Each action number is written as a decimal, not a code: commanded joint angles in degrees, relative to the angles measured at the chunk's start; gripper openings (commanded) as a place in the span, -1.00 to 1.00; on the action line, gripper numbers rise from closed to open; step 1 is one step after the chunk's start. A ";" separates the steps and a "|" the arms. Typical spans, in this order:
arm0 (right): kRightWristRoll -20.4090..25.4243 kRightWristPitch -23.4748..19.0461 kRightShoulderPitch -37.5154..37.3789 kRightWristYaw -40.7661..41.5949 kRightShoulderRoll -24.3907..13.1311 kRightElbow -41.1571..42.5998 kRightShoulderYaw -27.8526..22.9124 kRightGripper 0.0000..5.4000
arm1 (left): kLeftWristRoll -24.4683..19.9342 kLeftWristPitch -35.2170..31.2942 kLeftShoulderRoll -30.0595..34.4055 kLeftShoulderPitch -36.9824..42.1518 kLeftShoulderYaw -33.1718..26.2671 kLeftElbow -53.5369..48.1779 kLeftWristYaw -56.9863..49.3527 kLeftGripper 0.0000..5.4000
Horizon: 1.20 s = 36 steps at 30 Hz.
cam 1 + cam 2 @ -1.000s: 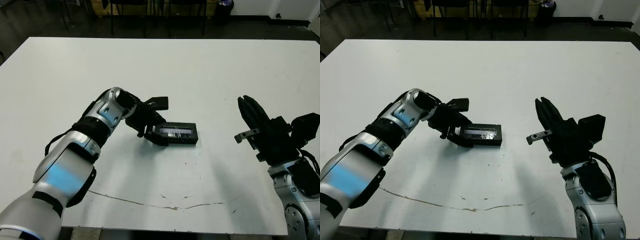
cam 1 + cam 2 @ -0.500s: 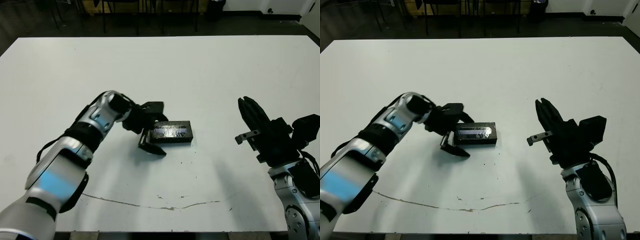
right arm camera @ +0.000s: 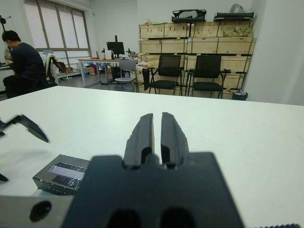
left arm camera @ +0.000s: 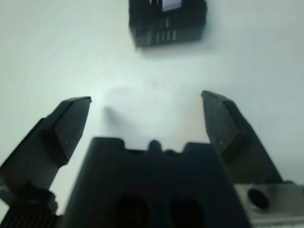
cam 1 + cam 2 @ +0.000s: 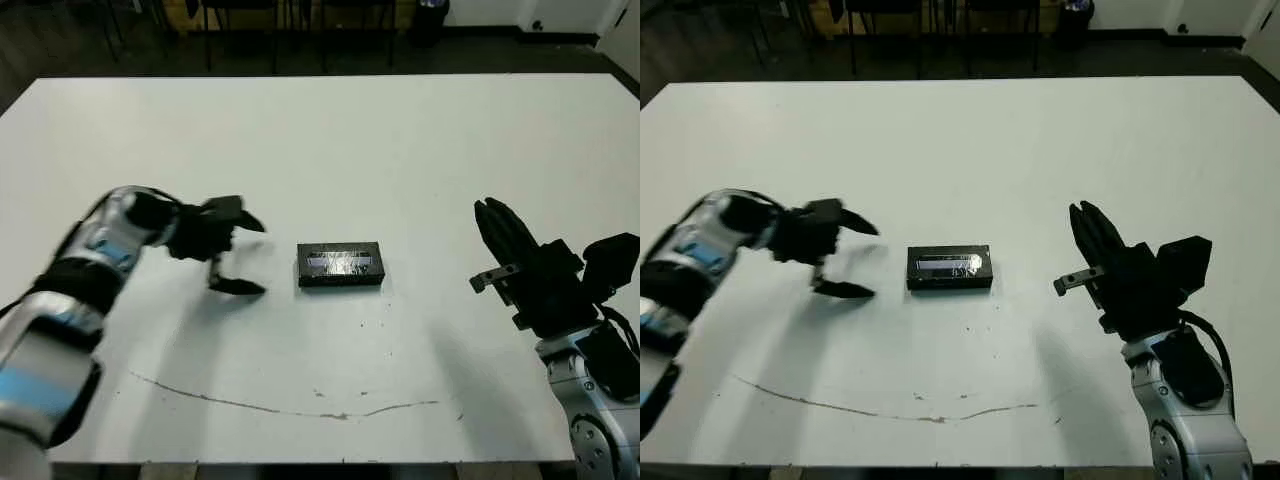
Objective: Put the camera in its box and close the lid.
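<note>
- Spread wide, the two black fingers of the left gripper (image 5: pixel 240 258) hold nothing; it hovers over bare table well to the robot's left of the box, with a clear gap between them.
- Pressed together, the two black fingers of the right gripper (image 5: pixel 1092 232) also hold nothing; that gripper stands raised over the table well to the robot's right of the box, fingers pointing away from the robot.
- Near the middle of the white table (image 5: pixel 400 140) sits the shallow black rectangular box (image 5: pixel 340 265), flat, long side running across the robot's view.
- On top of it lies the flat black rectangular lid with a shiny silvery window strip (image 5: pixel 342 262) down its middle; the lid covers the box edge to edge, so the box looks closed.
- Whatever is inside cannot be seen: the window shows only glare, and no slim black camera is visible anywhere on the table.
- From the left wrist view, the closed box appears beyond the open fingertips (image 4: pixel 73 111), well clear of them, with small pale markings on its near wall.
- From the right wrist view, the box lies off to one side of the closed fingers, and a seated person (image 3: pixel 21 64) in dark clothes shows beyond the table, with chairs and stacked cartons further back.
- A thin dark crack-like line (image 5: pixel 300 405) runs across the table's near part.
</note>
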<state>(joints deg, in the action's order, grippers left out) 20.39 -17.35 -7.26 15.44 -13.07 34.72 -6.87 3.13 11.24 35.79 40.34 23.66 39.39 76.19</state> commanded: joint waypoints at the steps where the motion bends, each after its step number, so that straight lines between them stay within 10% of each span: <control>1: 0.71 -0.64 -0.33 0.12 -0.19 -0.43 0.06 -1.00 | 3.39 -4.87 4.44 -4.99 1.43 -5.52 2.42 1.00; 8: 0.26 -0.28 -0.20 -0.26 -0.01 -0.76 0.57 -1.00 | -2.81 -17.61 6.40 -7.88 -9.33 -22.19 -5.39 1.00; 15: -1.03 0.11 0.41 -1.17 0.51 -2.01 1.26 -1.00 | -8.98 -30.99 -18.88 -21.65 -25.73 -47.03 -48.27 0.65; 22: -2.86 1.12 1.57 -3.03 2.27 -4.84 1.97 -1.00 | -10.57 -40.69 -30.60 -24.27 -19.04 -58.36 -59.28 0.17; 36: -3.27 4.84 0.86 -2.68 3.19 -7.27 1.42 -1.00 | -3.95 -53.32 -33.90 -25.12 -3.22 -46.96 -64.27 -0.82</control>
<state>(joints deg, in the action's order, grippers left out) 17.29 -12.81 -5.54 12.42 -9.64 28.59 -4.90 -1.66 -40.38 2.02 16.22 19.96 -9.71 12.47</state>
